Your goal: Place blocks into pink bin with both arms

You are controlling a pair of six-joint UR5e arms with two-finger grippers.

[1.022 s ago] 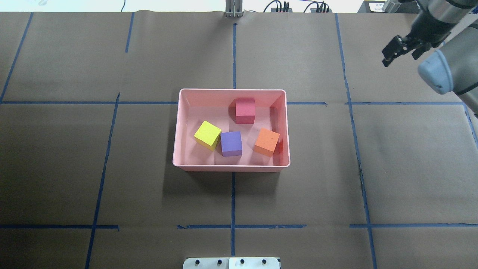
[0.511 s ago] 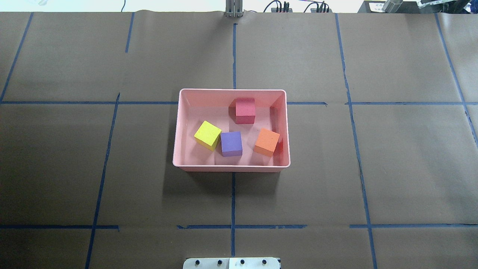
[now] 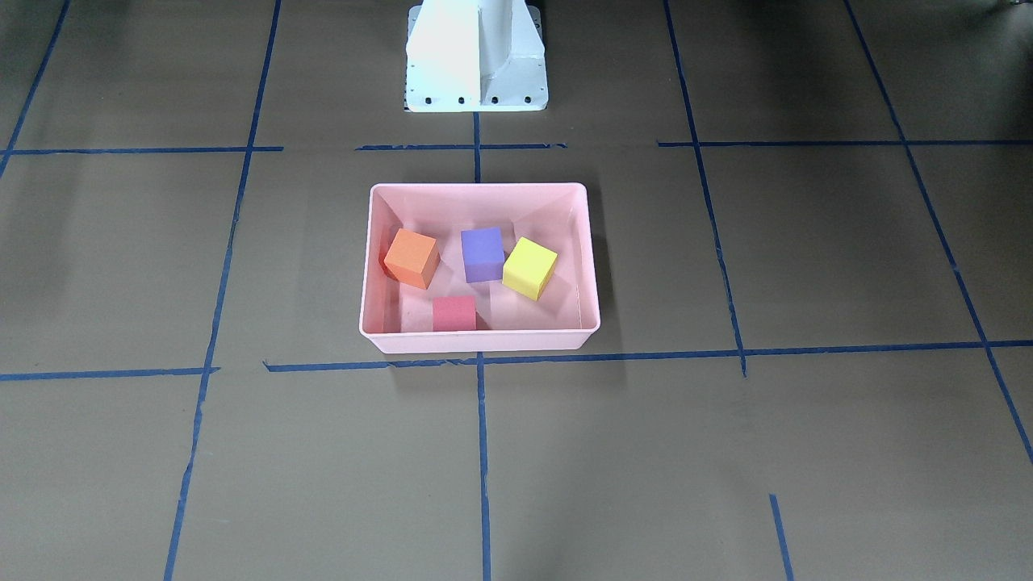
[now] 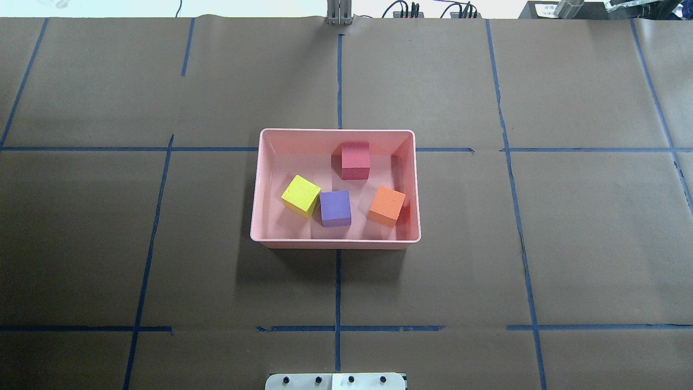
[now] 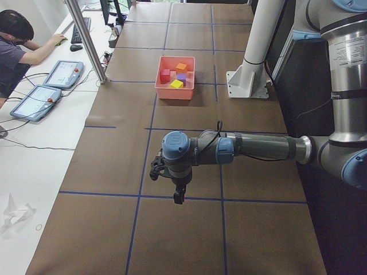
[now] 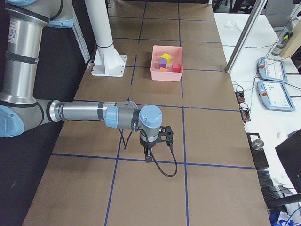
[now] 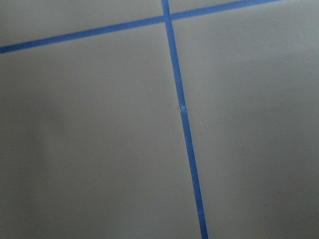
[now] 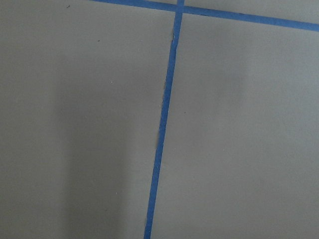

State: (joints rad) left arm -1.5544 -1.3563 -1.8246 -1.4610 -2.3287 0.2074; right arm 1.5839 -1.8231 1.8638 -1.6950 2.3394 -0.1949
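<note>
The pink bin [image 4: 259,184] sits mid-table and also shows in the front view [image 3: 476,344]. Inside it lie the yellow block [image 4: 300,195], the purple block [image 4: 335,207], the orange block [image 4: 387,206] and the red-pink block [image 4: 355,160]. Neither gripper shows in the overhead or front view. The left gripper [image 5: 178,192] hangs over bare paper far from the bin. The right gripper [image 6: 149,153] hangs over bare paper at the other end. I cannot tell whether either is open or shut. Both wrist views show only paper and blue tape.
The white pedestal base [image 3: 476,56] stands behind the bin. A metal post [image 5: 86,40] rises at the table's far edge. An operator [image 5: 17,46] sits at a side desk with tablets [image 5: 63,73]. Blue tape lines grid the brown paper.
One second ago the right arm and its gripper showed at the overhead view's top right; it has since left that view. The bin and blocks have not moved.
</note>
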